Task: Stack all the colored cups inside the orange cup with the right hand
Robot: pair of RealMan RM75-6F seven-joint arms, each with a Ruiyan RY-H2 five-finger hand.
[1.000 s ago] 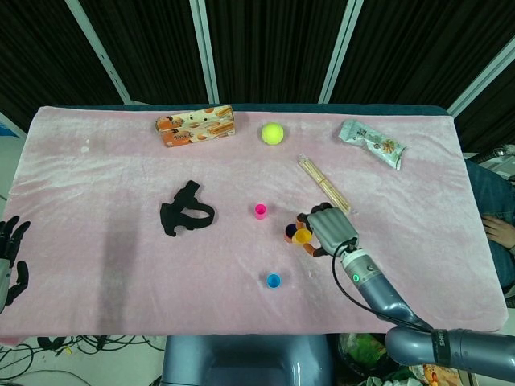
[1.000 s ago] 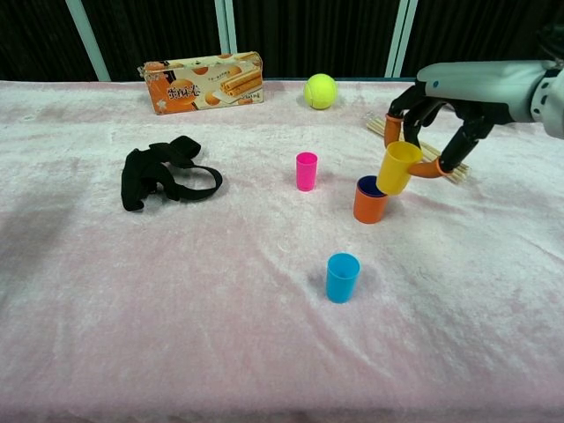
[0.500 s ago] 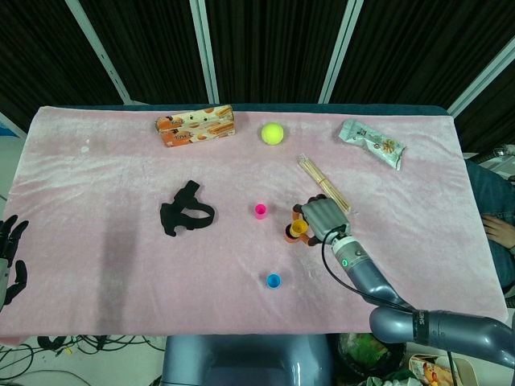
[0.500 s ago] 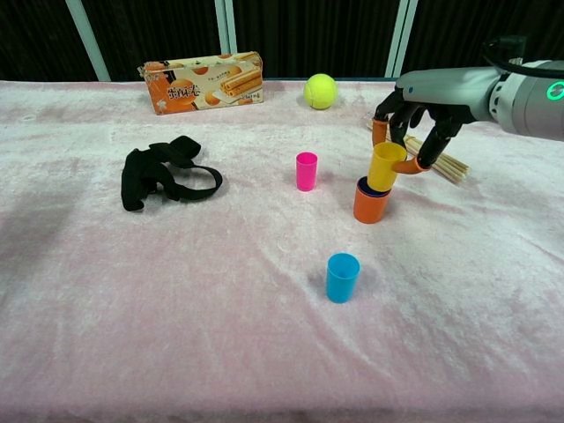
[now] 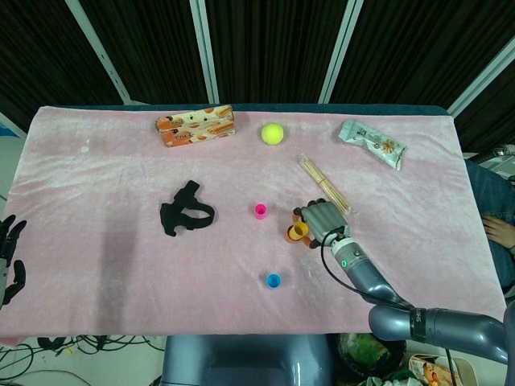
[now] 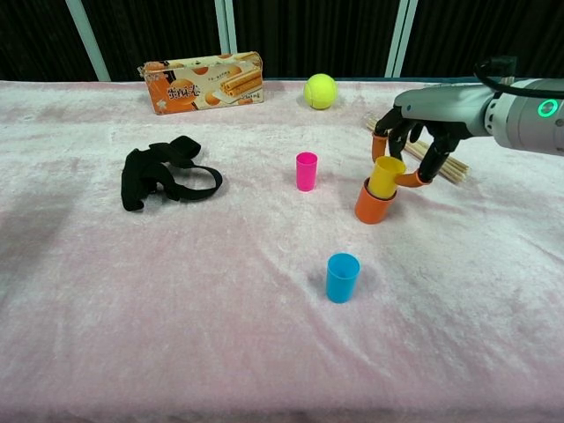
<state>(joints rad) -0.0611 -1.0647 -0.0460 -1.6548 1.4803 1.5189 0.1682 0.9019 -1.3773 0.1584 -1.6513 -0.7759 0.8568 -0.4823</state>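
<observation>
The orange cup (image 6: 372,206) stands right of the table's middle, leaning a little. A yellow cup (image 6: 385,176) sits partly inside it, its rim still above the orange rim. My right hand (image 6: 416,132) reaches in from the right and grips the yellow cup between its fingertips (image 6: 379,145). In the head view the right hand (image 5: 322,217) covers part of the yellow cup (image 5: 300,230) and the orange cup (image 5: 290,236). A pink cup (image 6: 306,170) stands upright to the left. A blue cup (image 6: 342,277) stands nearer the front edge. My left hand (image 5: 8,259) hangs off the table's left edge, fingers apart, holding nothing.
A black strap bundle (image 6: 163,172) lies at the left. A biscuit box (image 6: 201,82) and a tennis ball (image 6: 320,91) are at the back. Wooden sticks (image 6: 445,163) lie just behind my right hand. A snack packet (image 5: 371,143) lies at the back right.
My right hand has carried the yellow cup left and down, from partly over the orange cup to partly inside it. The left hand has barely moved.
</observation>
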